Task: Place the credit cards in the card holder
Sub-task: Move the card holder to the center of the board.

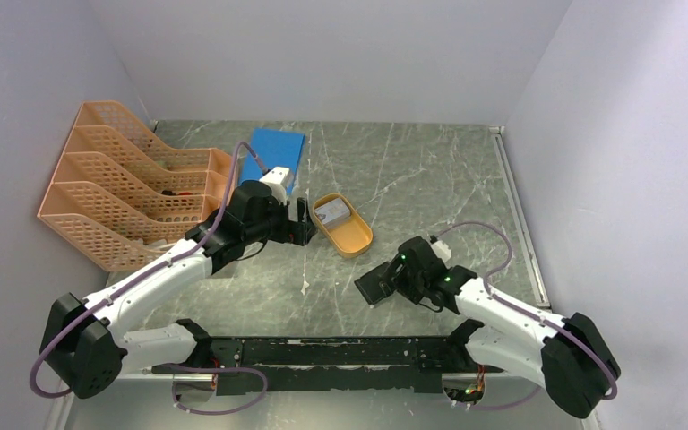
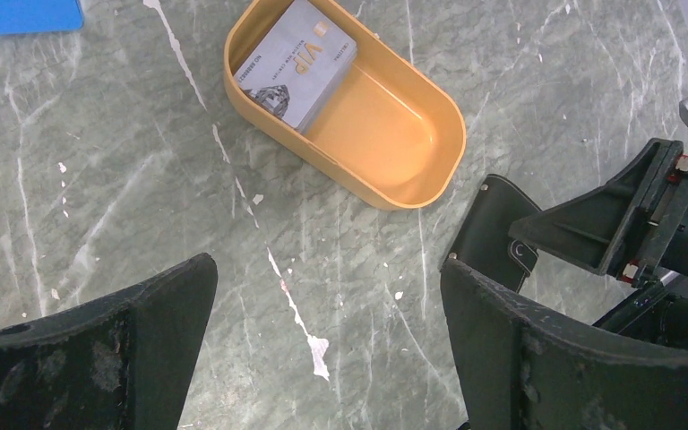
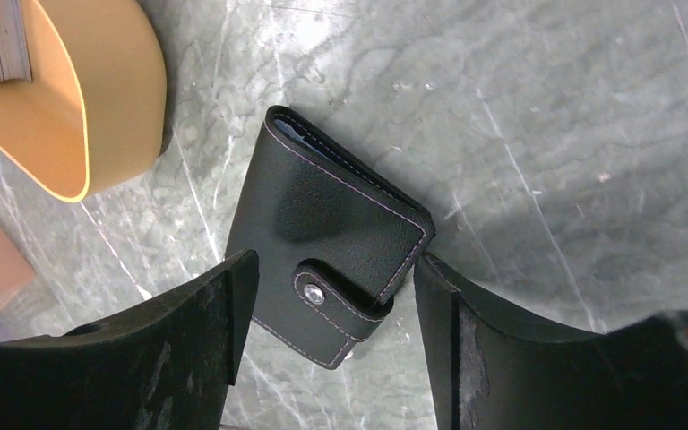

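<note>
Two fingers of right gripper straddle card holder.

Grey-green veined marble tabletop, plain pale walls on three sides.

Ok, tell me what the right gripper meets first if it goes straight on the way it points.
The right gripper would meet the closed card holder, lying flat on the table directly in its path; how near it is, I cannot tell.
</note>
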